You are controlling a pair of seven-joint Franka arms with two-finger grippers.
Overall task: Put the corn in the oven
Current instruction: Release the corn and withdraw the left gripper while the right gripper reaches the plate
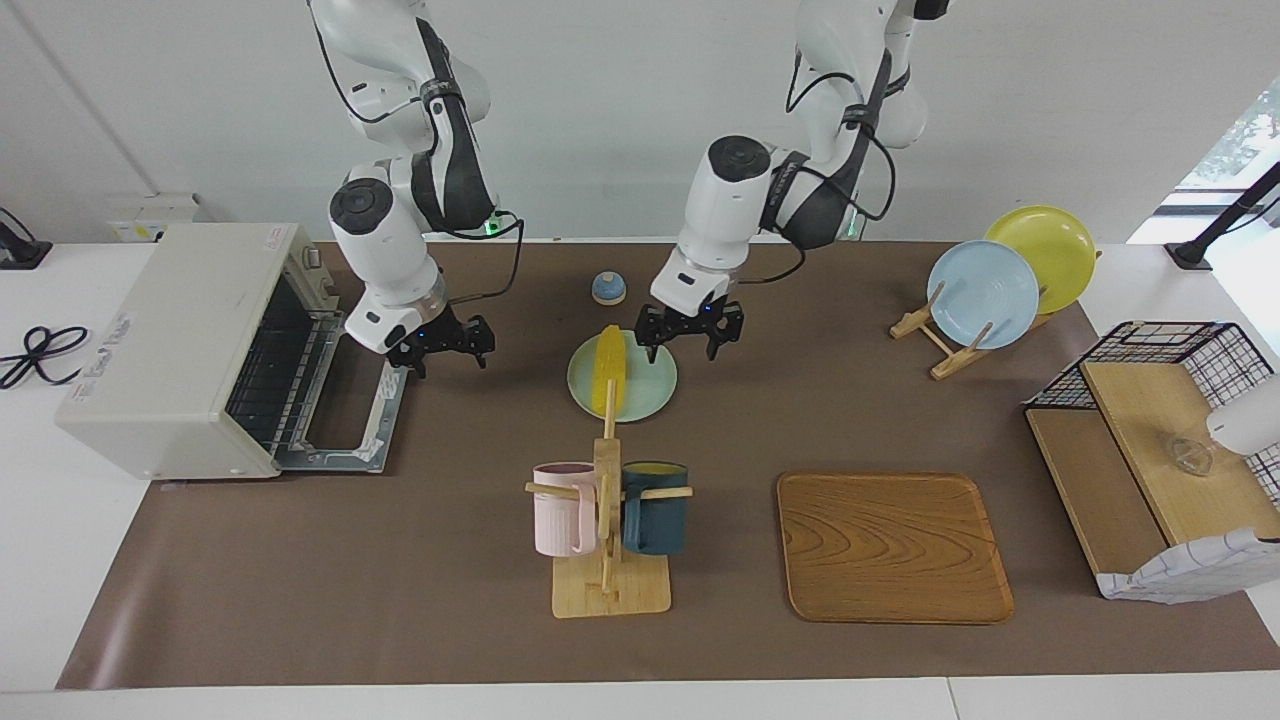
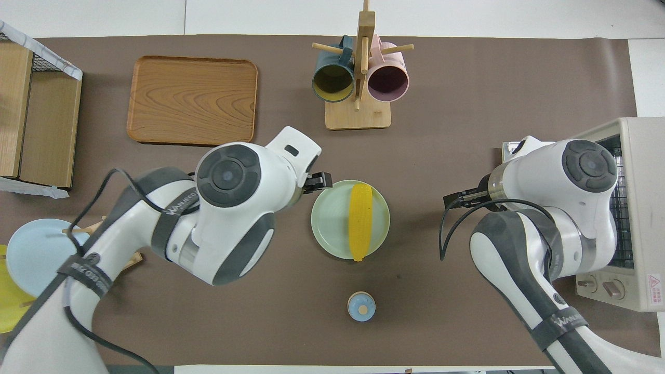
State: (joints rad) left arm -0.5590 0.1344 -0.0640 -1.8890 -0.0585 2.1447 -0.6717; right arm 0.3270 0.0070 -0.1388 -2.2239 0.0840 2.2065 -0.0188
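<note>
The yellow corn lies alone on a pale green plate mid-table, with nothing gripping it. My left gripper hangs open and empty above the plate's edge, toward the left arm's end of the table. The cream oven stands at the right arm's end, its door dropped open and the wire rack showing. My right gripper hovers open and empty above the table beside the oven's open door.
A mug rack with a pink and a dark blue mug stands farther from the robots than the plate. A wooden tray, a plate stand, a wire basket and a small blue lid share the table.
</note>
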